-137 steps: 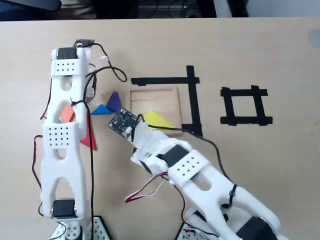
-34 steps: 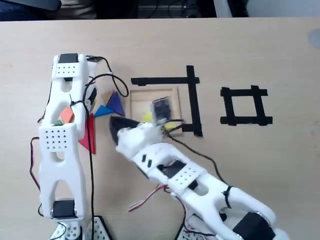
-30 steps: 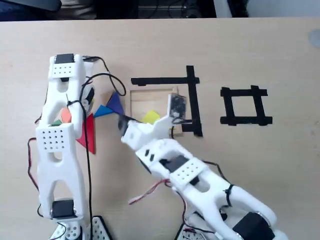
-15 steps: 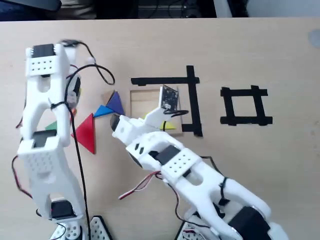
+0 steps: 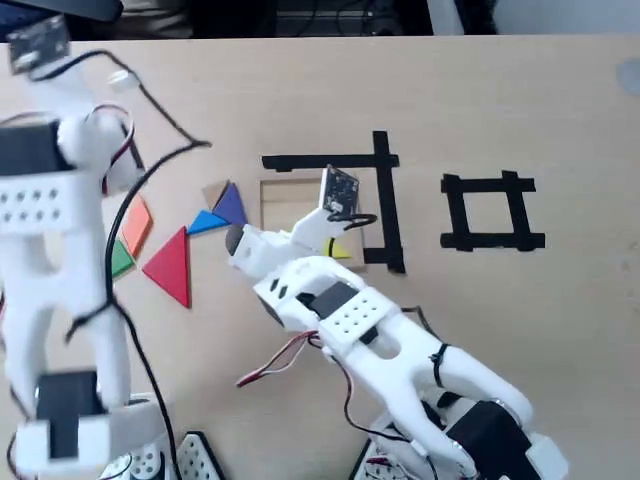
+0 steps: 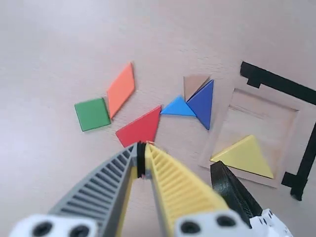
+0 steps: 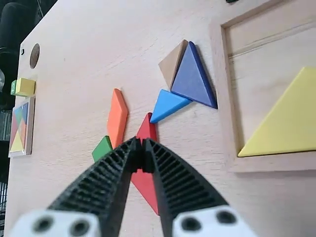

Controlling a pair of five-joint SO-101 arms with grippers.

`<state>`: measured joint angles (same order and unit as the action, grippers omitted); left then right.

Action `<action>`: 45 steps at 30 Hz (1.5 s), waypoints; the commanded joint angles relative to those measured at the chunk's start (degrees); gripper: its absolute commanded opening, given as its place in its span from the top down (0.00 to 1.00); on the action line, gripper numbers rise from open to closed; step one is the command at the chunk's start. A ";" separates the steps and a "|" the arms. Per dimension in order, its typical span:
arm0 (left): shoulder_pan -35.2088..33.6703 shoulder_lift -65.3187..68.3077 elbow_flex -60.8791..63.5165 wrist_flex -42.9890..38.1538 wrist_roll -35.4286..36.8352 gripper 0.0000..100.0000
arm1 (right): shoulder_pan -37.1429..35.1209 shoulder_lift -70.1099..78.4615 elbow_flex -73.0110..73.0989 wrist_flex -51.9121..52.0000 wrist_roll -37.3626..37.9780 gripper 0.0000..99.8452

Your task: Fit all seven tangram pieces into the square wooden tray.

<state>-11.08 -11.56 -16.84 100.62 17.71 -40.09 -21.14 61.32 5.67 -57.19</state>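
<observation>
Your right gripper [image 7: 143, 148], jaws together, empty, is pointing from tray [image 7: 218, 98] toward red triangle [image 7: 148, 129] lying near tray; left gripper [image 6: 141, 148], likewise closed, farther.

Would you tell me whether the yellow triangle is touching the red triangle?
Apart. In the left wrist view the yellow triangle lies inside the tray, the red triangle on the table outside it.

The table [image 5: 520, 100] is lit brightly and evenly from overhead (diffuse light, no single hot spot or glare). The right arm [image 5: 350, 320] casts only a soft, faint shadow, which lies close beside it on the table. In the right wrist view, the tray [image 7: 218, 54] wall throws a thin dark line onto the tray floor. Beyond the table's far edge, the room is dark.
</observation>
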 commanded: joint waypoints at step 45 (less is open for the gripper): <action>-9.19 36.22 27.82 -28.13 37.19 0.97 | -7.65 23.87 -24.57 10.37 -4.48 0.99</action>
<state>-22.15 23.34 12.97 75.74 52.09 -47.21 2.95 40.22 15.87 -58.77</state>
